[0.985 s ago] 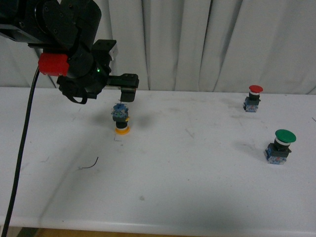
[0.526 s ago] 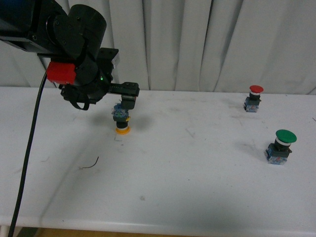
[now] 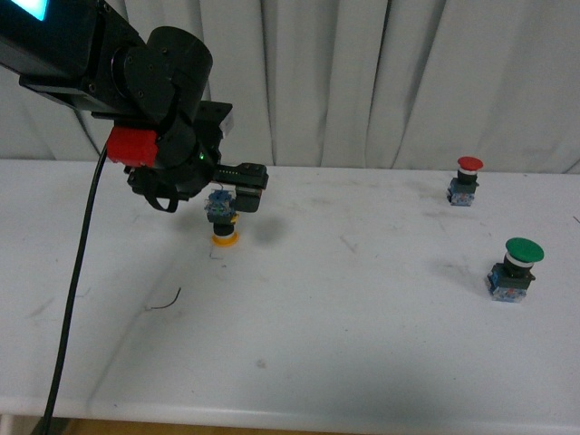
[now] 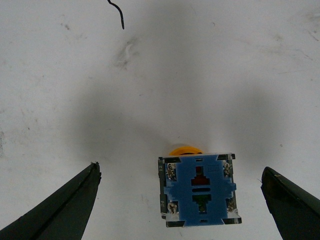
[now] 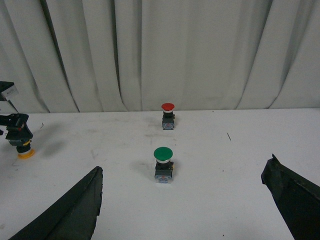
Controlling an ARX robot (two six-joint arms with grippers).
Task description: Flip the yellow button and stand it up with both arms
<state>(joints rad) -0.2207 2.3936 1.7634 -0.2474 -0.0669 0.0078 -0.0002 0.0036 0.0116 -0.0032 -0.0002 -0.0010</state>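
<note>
Orange-yellow cap down, the yellow button [image 3: 222, 220] stands inverted on the white table [image 3: 362, 344], its blue contact block facing up. It sits on the robot's left side of the table, towards the back, not far from the curtain [image 3: 408, 82]. Seen from the left wrist, the block's top shows screws at its corners, with a sliver of the cap peeking out from under one edge.

The left gripper [image 4: 180, 170] hangs over the button with its jaws spread wide. The button lies between the two fingers [image 4: 65, 210] and touches neither, though it sits nearer one than the other. In the front view one black finger [image 3: 246, 195] shows just beside the block, under the arm's red block and green light.

A thin dark wire scrap [image 3: 165, 302] lies on the table nearer the robot, well apart from the button.

The right gripper [image 5: 185, 167] is out of the front view. Its own camera shows its jaws wide apart and holding nothing, looking across the table. The green button [image 3: 517, 269] and the red button [image 3: 467, 179] stand upright on the right side, the red one farther back, both well apart from the yellow button.
</note>
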